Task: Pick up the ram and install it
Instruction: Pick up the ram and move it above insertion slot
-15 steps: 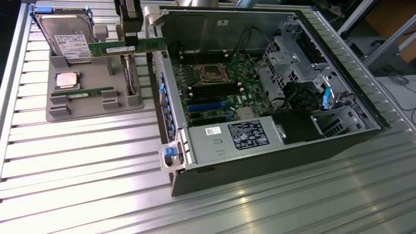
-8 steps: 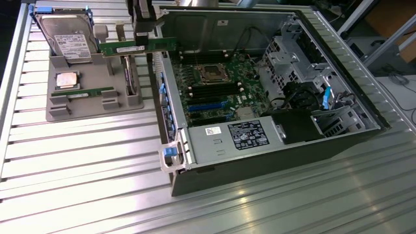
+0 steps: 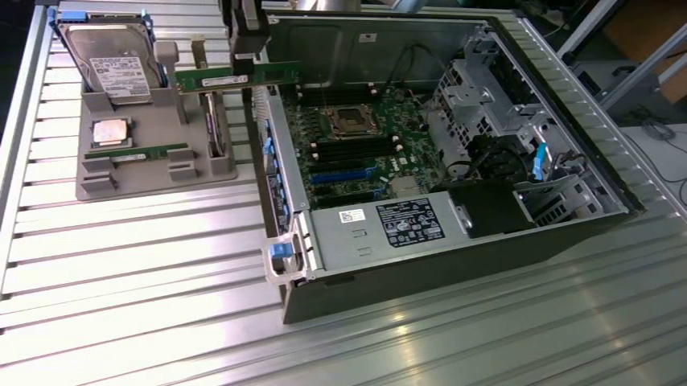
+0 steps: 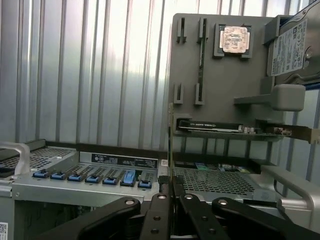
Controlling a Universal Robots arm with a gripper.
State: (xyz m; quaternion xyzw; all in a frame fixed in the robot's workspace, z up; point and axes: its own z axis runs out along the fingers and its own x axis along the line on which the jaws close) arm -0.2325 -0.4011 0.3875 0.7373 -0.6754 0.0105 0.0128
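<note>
My gripper (image 3: 244,66) hangs at the top of the exterior view, shut on a ram (image 3: 238,79). This long green stick is held level in the air, above the near wall of the open computer case (image 3: 281,217) and the edge of the grey tray (image 3: 118,185). In the wrist view the gripper's fingertips (image 4: 171,186) meet on the ram (image 4: 170,145), seen edge-on as a thin strip. A second, similar ram (image 3: 140,153) stands in a slot of the tray, also seen in the wrist view (image 4: 201,55). The motherboard's dark memory slots (image 3: 346,149) lie inside the case, above and below the processor socket (image 3: 351,121).
The tray also carries a hard drive (image 3: 113,60), a square silver processor (image 3: 112,131) and an expansion card (image 4: 220,126) with a metal bracket. Inside the case sit a power supply (image 3: 387,225), drive cages (image 3: 478,88) and cables. Blue clips (image 4: 90,177) line the case wall.
</note>
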